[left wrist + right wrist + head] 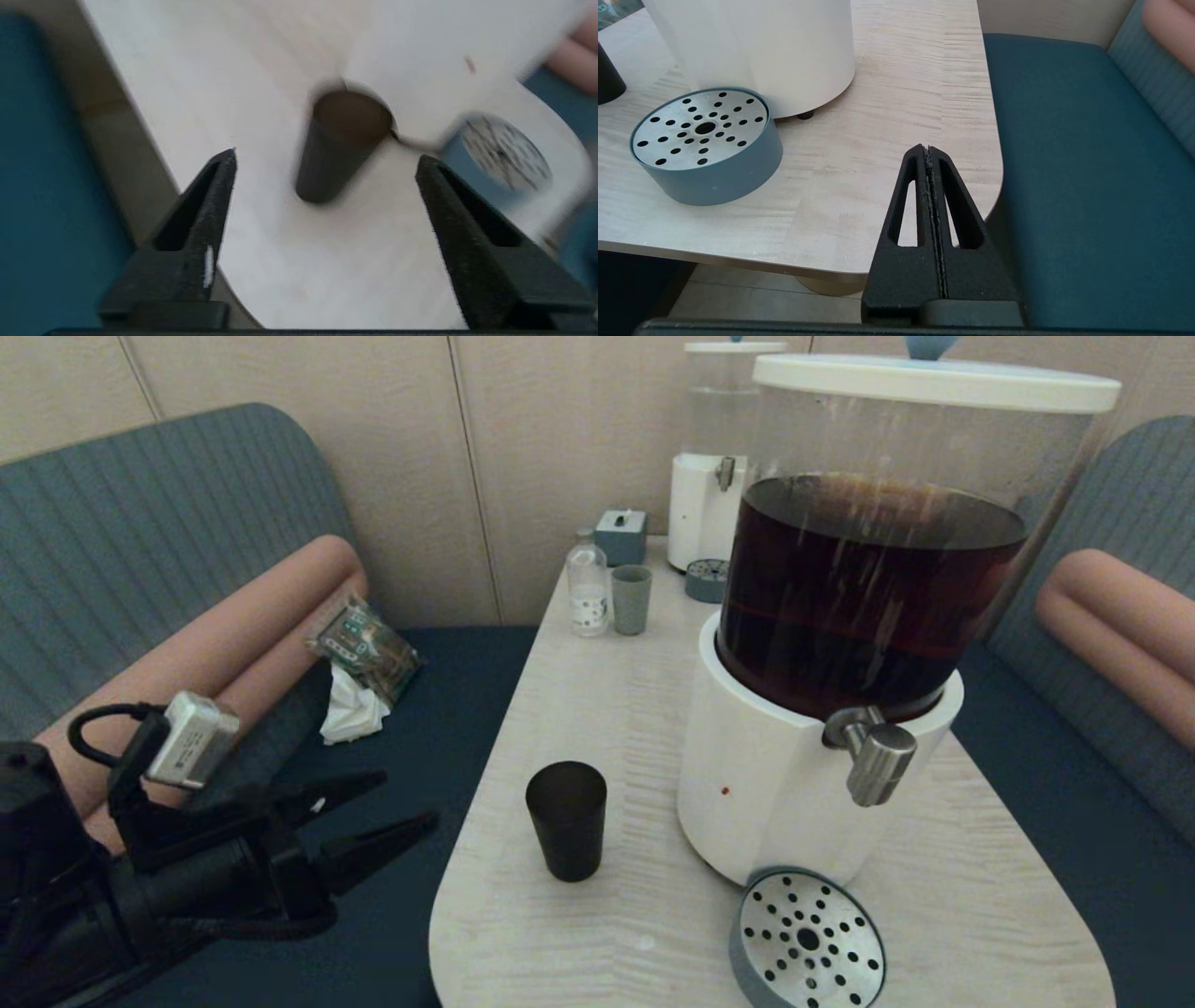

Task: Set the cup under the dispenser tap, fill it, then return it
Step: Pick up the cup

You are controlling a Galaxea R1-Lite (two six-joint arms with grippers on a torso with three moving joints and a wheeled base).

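One cup [566, 819], matte black-brown, tapered, stands upright (long axis vertical) on the table's [616, 709] near-left part, left of the white dispenser base [766, 775]. Left gripper [397, 807], fingers spread wide, sits off the table edge; cup lies to its right, btwn-finger line. Right gripper [928, 150] pinched closed, empty, near-right corner.

Left gripper [397, 803] spread wide, raised low-left; right gripper [928, 150] closed, parked.

black cup [566, 819], white dispenser base [756, 775], steel tap [876, 762], pale woodgrain table [607, 709].
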